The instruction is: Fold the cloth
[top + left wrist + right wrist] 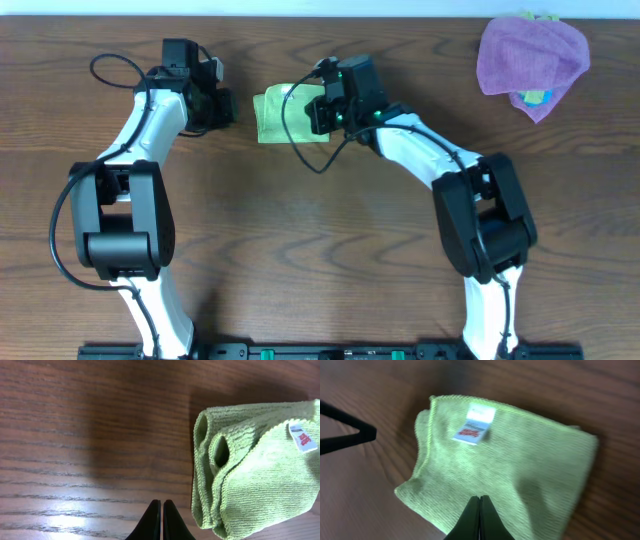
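Two black pincers are both clenched with nothing between their fingers, and the soft, lime-green microfibre cloth (276, 118) lies free on the dark wood-grain bench (320, 250), toward its far edge between the two arms. The left pincer (161, 506) stands over bare wood just beside the cloth's left edge, fingers pressed flat together and apart from the fabric. The right pincer (480, 502) hangs over the near part of the cloth, its fingers likewise shut to a thin line. Its wrist view is blurred, so I cannot tell whether the tips brush the nap or hover just above it, but no fabric is pinched up between them. The cloth is a compact rectangle of several layers: from the left wrist the doubled edges show as rounded loops stacked on one another. The small white tag (303, 437) lies face-up on the top layer near a corner, which fits a fold that carried the tagged edge over. Judging by that, the folding looks done or nearly so, and neither arm has a hold on it. Any further fold would call for a pincer to open and take a corner of the whole stack. The looped edge looks springy, so the layers could creep apart if nudged. Well apart, at the far right, a crumpled purple cloth (530, 50) sits over a small blue item (535, 97), outside the job.
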